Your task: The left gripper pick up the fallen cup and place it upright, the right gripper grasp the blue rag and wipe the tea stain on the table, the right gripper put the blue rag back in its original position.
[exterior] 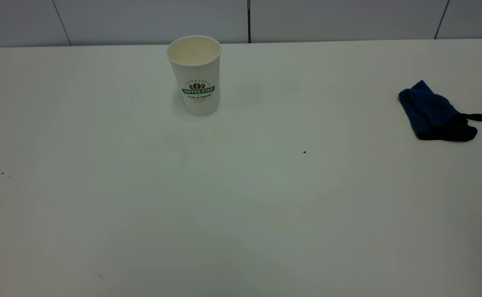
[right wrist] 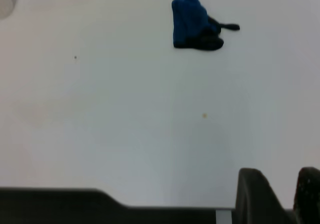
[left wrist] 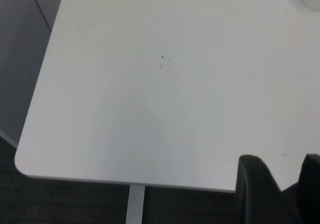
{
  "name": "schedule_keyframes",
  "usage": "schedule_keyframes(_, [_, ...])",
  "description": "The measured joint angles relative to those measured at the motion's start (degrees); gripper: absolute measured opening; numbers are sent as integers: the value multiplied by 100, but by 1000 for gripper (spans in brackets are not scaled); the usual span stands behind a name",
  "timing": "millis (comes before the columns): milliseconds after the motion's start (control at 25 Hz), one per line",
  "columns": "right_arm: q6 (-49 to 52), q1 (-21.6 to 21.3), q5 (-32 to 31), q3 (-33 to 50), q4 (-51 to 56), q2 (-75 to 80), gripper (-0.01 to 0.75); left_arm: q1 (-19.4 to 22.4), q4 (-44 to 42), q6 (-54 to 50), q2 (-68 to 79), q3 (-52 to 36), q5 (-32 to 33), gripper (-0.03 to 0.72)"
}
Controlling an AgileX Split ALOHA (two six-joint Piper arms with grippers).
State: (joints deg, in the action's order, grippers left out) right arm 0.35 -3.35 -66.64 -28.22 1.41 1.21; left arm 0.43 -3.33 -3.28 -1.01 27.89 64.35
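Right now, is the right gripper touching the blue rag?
Apart. The right wrist view shows the right gripper at the table edge, with bare tabletop between it and the blue rag.

The left gripper [left wrist: 277, 191] shows as two black, rounded, matte fingers [left wrist: 255, 189]. The right gripper [right wrist: 277, 194] shows two alike, black and blunt-tipped, one finely speckled.
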Motion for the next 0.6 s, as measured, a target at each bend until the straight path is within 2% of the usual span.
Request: schedule_keyframes(600, [0,0,217,130,-18,-214,236,0,0,0,0,0,0,237])
